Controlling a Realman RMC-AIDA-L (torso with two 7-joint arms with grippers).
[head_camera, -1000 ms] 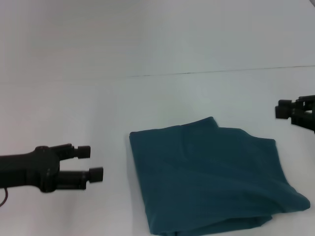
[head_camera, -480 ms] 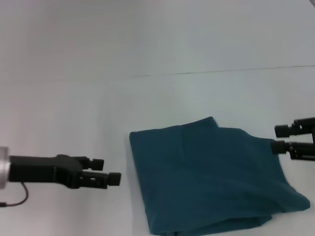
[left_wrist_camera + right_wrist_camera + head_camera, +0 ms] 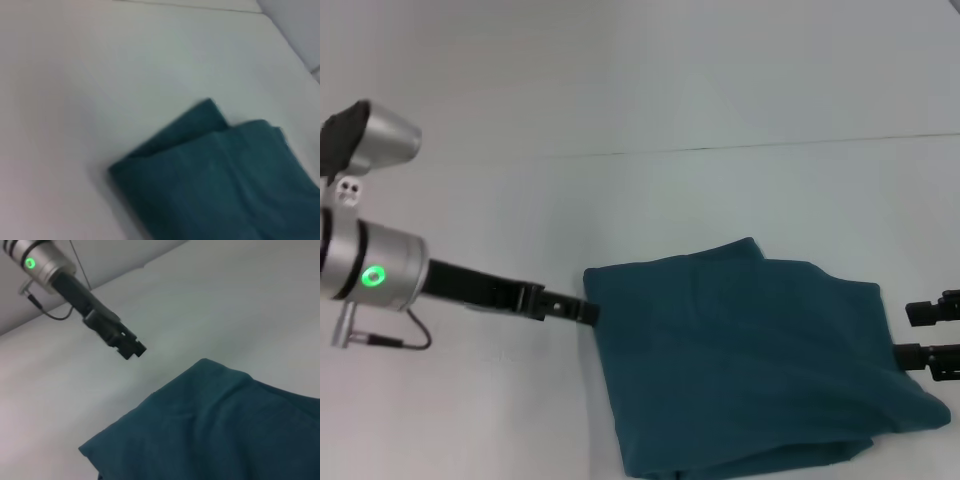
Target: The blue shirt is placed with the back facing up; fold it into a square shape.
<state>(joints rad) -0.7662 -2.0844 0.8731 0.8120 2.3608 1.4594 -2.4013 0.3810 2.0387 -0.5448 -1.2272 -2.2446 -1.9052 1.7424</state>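
The blue shirt [image 3: 750, 360] lies folded into a rough rectangle on the white table, with a thick rolled edge along its near side. It also shows in the left wrist view as blue shirt [image 3: 220, 175] and in the right wrist view as blue shirt [image 3: 220, 430]. My left gripper [image 3: 582, 311] reaches in from the left, its tip right at the far left corner of the shirt; the right wrist view shows this left gripper [image 3: 131, 349] just above the table. At the shirt's right edge, my right gripper [image 3: 915, 333] is open, its lower finger over the cloth edge.
The white table [image 3: 470, 420] spreads all around the shirt. A thin seam line [image 3: 770, 146] crosses the table behind it. A cable [image 3: 390, 338] hangs under my left wrist.
My left arm swung right and forward, bringing its gripper from the open table to the shirt's left corner. My right gripper came down toward the shirt's right edge.
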